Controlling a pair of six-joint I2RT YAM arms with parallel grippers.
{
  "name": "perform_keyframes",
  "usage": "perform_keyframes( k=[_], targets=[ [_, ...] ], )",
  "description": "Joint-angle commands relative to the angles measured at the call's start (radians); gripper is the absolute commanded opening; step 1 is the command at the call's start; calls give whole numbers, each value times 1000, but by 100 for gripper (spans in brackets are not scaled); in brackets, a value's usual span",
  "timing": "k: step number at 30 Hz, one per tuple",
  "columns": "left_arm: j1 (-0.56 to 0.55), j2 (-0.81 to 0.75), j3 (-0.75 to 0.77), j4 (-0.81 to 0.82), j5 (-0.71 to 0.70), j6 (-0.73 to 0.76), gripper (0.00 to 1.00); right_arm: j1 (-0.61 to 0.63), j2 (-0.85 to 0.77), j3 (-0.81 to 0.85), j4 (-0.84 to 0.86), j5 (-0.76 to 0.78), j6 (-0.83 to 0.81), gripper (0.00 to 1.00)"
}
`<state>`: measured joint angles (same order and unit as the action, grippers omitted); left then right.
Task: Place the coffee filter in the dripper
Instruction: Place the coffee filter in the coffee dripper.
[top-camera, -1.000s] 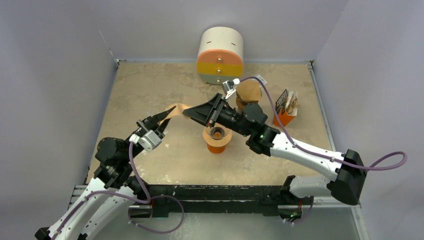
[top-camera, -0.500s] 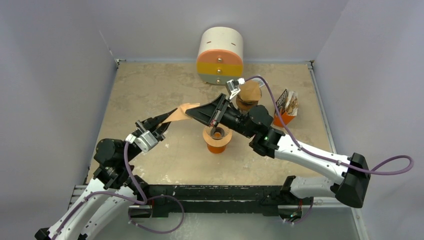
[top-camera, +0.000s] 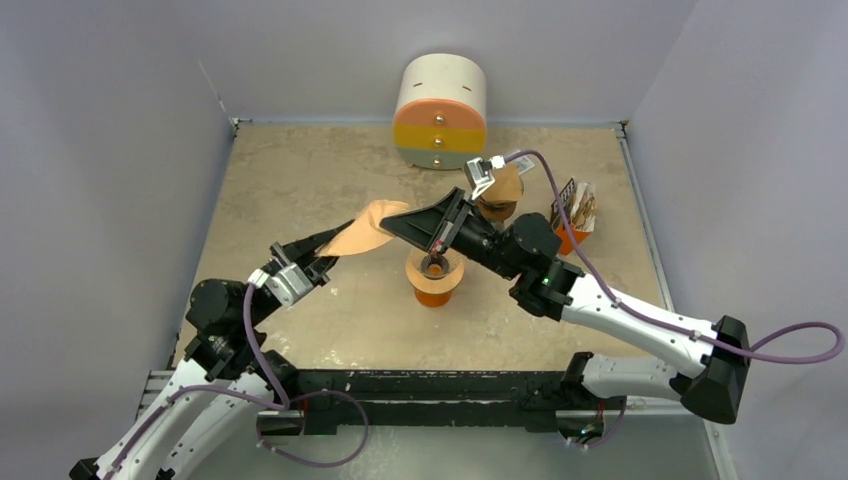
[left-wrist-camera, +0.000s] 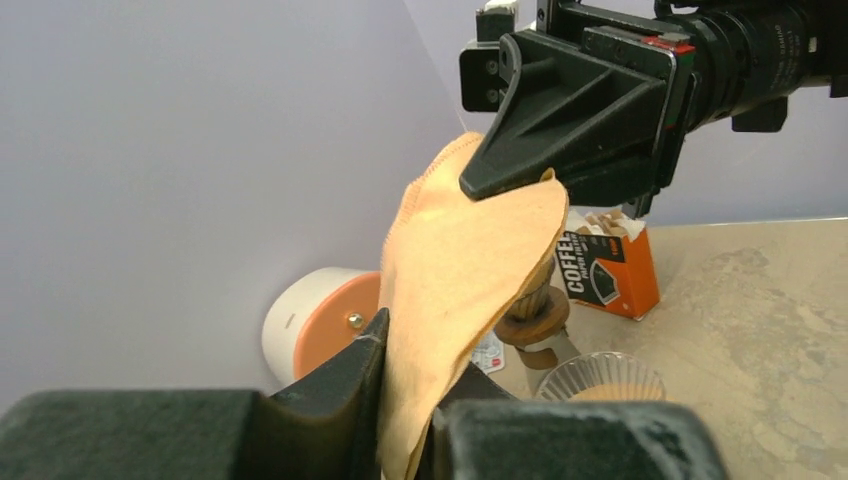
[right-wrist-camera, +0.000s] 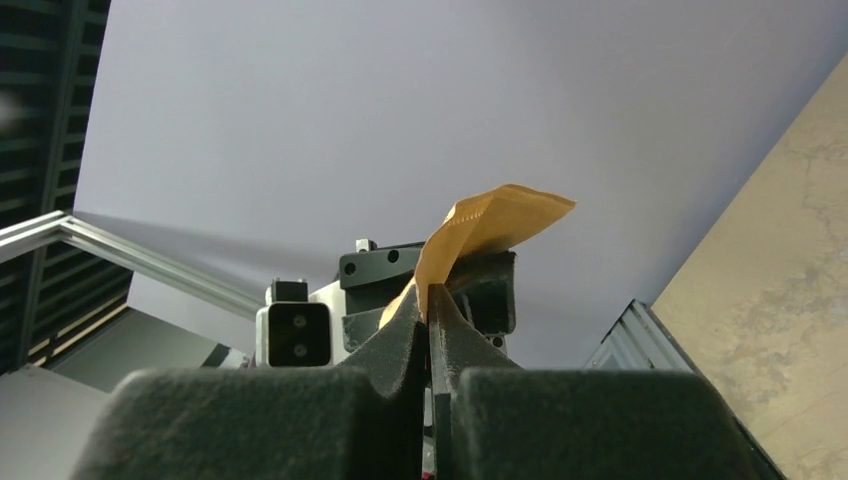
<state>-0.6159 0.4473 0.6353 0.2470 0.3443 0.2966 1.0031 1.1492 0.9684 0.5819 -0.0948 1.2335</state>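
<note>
From above, the filter (top-camera: 365, 232) hangs left of the dripper (top-camera: 433, 278). Wrist views show the grips: left gripper (left-wrist-camera: 410, 380) and right gripper (right-wrist-camera: 428, 300) both pinched on it.

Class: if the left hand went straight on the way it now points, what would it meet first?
Probably the right hand, straight ahead, pinching the far edge of the coffee filter that the left hand holds; depth is uncertain.
</note>
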Motion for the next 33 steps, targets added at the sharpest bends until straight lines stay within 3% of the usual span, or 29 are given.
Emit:
perform_keyframes(
  k=[1, 5, 7, 10, 17, 23, 33],
  targets=[
    [-2, -16, 38, -82, 55, -11, 15, 5, -52, 36, -41, 52, -42, 0],
    [-1, -7, 117, -235, 103, 22, 25, 4, -69, 60, -116, 82, -185, 0],
    [-1, 0, 160, -338, 115, 38, 36, 5, -72, 80, -159, 92, -237, 0],
    [-2, 8, 223, -438, 128, 55, 41, 5, -75, 120, -261, 123, -340, 0],
    [-2, 23, 332, -613, 114, 123, 43, 5, -63, 215, -436, 196, -508, 0],
    [-2, 54, 394, -678, 241, 138, 41, 4, -26, 306, -567, 250, -622, 0],
    [-1, 246, 488, -672, 253, -98, 36, 5, 93, 515, -836, 299, -734, 0]
  ],
)
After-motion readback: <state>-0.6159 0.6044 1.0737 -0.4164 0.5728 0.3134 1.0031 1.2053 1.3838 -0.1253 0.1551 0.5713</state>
